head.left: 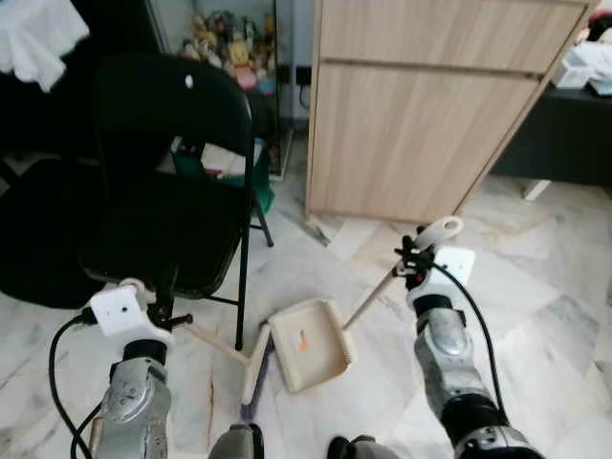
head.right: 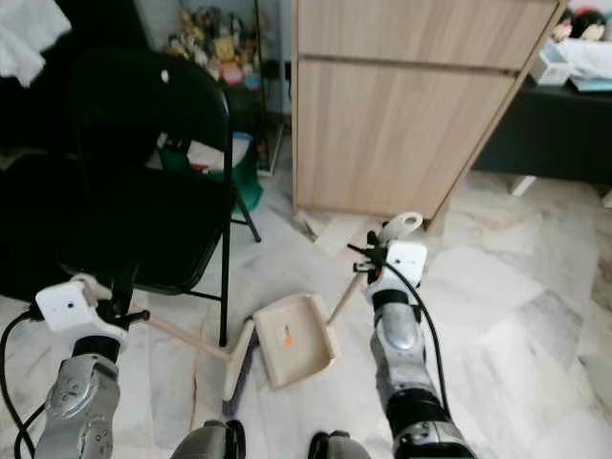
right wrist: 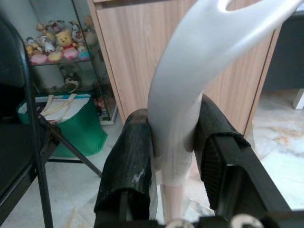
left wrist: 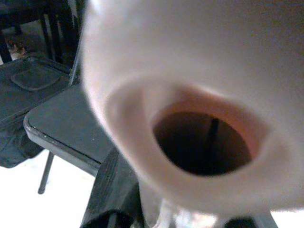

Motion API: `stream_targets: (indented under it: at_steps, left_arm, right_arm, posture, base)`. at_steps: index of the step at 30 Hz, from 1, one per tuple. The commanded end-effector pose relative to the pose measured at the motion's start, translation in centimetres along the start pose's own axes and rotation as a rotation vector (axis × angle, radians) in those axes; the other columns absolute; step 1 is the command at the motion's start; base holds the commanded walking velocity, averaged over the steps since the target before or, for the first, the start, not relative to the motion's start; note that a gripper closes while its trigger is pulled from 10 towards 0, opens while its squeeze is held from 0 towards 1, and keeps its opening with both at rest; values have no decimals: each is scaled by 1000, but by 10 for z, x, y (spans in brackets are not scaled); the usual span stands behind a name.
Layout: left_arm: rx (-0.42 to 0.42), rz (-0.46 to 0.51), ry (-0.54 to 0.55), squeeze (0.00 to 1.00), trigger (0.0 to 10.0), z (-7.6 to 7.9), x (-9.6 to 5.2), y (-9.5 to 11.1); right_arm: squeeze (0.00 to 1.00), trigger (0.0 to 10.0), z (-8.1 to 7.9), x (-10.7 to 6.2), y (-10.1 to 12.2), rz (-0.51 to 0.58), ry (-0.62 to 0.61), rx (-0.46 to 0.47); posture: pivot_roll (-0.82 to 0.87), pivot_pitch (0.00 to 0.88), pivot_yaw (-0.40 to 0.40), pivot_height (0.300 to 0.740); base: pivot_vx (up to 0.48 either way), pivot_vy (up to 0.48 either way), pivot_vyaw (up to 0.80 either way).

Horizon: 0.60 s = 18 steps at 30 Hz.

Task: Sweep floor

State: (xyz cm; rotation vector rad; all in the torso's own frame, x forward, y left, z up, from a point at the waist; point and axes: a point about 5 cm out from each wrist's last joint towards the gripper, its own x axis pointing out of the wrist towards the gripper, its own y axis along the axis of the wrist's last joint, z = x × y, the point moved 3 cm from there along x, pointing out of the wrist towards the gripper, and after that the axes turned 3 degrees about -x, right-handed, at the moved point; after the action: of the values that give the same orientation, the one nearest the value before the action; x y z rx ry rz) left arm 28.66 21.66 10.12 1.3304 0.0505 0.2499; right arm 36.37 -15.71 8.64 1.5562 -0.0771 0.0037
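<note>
The right gripper point(head.left: 413, 256) is clamped tight on the white end of the dustpan handle point(right wrist: 190, 85), the dustpan point(head.left: 311, 344) resting on the marble floor point(head.left: 535, 287) below and inward of it. The left gripper point(head.left: 163, 311) grips the broom handle point(head.left: 215, 342), whose bristles point(head.left: 251, 406) lie just beside the pan. A small orange scrap point(head.left: 302, 340) sits inside; tilting the pan could spill it, and the folding chair point(head.left: 172, 191) beside the left gripper could snag the broom

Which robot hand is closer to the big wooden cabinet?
Right. The right gripper, holding the dustpan handle, is just in front of the wooden cabinet. The left gripper holds the broom handle by the black chair, farther away.
</note>
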Motion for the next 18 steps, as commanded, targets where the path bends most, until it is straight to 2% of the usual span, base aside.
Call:
stream_targets:
  at_steps: [1, 16, 18]
  left_arm:
    - [-7, 1, -5, 0, 10000, 2, -2, 0]
    - [-9, 6, -11, 0, 10000, 2, -3, 0]
    - [-6, 12, -10, 0, 10000, 2, -2, 1]
  right_arm:
    - [0, 10000, 7, 0, 3, 15, -19, -8]
    - [0, 10000, 3, -1, 2, 16, -1, -17]
    - [0, 10000, 2, -1, 2, 16, 6, -18]
  posture:
    - [-29, 191, -18, 740]
    - [-26, 147, -18, 740]
    - [-26, 147, -18, 740]
  base:
    - [-255, 0, 0]
    - [-252, 0, 0]
    - [0, 0, 406]
